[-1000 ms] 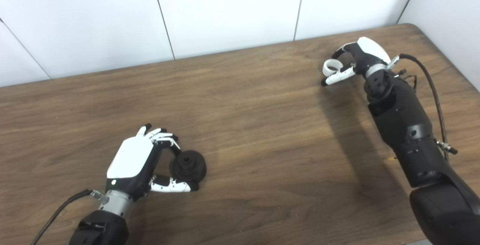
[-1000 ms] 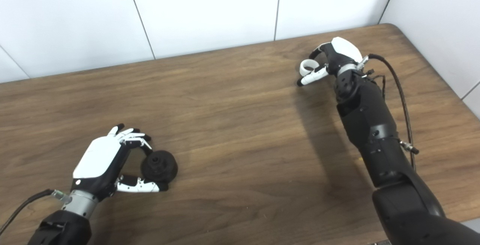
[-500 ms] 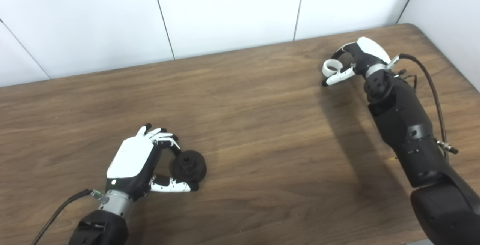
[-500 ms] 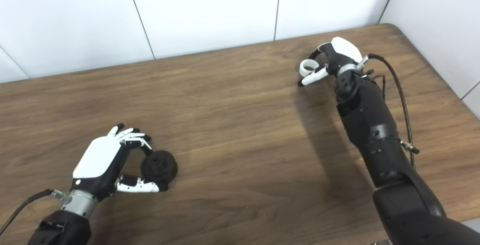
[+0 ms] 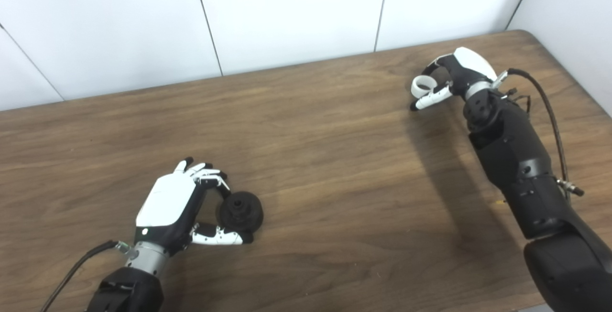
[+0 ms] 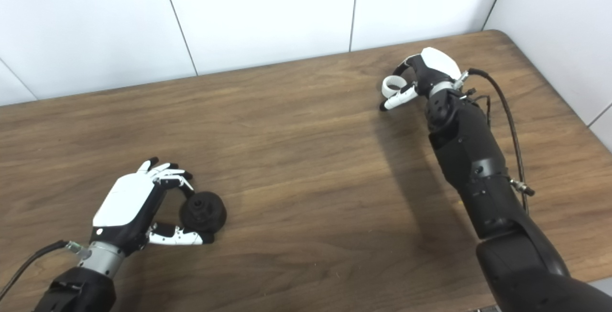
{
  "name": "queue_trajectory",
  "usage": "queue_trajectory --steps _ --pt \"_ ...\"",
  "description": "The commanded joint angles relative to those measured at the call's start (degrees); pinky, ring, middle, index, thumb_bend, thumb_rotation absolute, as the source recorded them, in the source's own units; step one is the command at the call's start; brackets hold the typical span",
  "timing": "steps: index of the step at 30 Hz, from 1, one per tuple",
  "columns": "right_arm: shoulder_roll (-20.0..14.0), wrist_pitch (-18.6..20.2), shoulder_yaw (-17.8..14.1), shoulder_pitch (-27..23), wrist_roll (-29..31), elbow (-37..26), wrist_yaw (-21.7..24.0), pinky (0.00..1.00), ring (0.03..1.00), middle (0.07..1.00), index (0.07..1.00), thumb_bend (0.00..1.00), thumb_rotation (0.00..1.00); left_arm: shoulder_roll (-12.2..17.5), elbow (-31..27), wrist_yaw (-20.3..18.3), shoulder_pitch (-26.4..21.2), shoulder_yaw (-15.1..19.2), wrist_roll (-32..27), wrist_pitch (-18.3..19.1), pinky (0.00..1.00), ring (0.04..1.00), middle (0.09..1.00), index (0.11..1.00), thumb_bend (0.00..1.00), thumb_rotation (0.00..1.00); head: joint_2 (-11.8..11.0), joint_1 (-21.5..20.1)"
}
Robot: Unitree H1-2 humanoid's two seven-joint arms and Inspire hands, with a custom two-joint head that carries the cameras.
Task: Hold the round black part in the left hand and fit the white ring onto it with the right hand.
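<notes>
A brown wood-grain bench [image 5: 334, 159] stands against white panelled walls [image 5: 287, 11], its far right corner rounded. Two black robot arms reach onto it from the near edge.

The left hand [image 5: 179, 207], white on its back with black and white fingers, lies low over the bench near the near left corner. Its fingers curl over the far side of a round black plastic part with a raised central hub [image 5: 240, 210], and its thumb runs along the part's near side, so the hand is closed around the part from the left. The part sits with its hub facing upward and looks to rest on the bench surface; whether it is lifted clear cannot be told. Its right side is uncovered.

The right hand [image 5: 452, 75] is well apart from the left, close to the far right corner of the bench. It is closed on a small white plastic ring [image 5: 421, 85], held between a curled black finger above and the white thumb below. The ring's opening faces roughly toward the cameras and it stands out to the left of the palm. Whether it touches the bench cannot be told. A black cable [image 5: 545, 106] loops from the wrist back along the right forearm [image 5: 516, 159], which casts a dark shadow on the wood to its left.
</notes>
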Motion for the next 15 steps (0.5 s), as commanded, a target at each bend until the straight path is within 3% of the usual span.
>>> queue_trajectory --steps 1,15 --pt "-2.0 0.0 -0.4 -2.0 -0.1 -1.8 -1.7 0.98 0.976 0.902 0.665 0.73 0.19 1.0 -1.2 -0.5 -1.2 0.5 0.4 0.1 1.00 0.895 0.777 0.485 0.52 0.05 0.0 0.0" --pt "-2.1 0.0 0.0 -1.7 0.8 -1.7 -2.8 0.98 0.975 0.896 0.634 0.74 0.18 1.1 -1.5 -0.7 -1.2 0.7 0.7 -0.1 1.00 0.890 0.774 0.485 0.52 0.05 0.2 0.1"
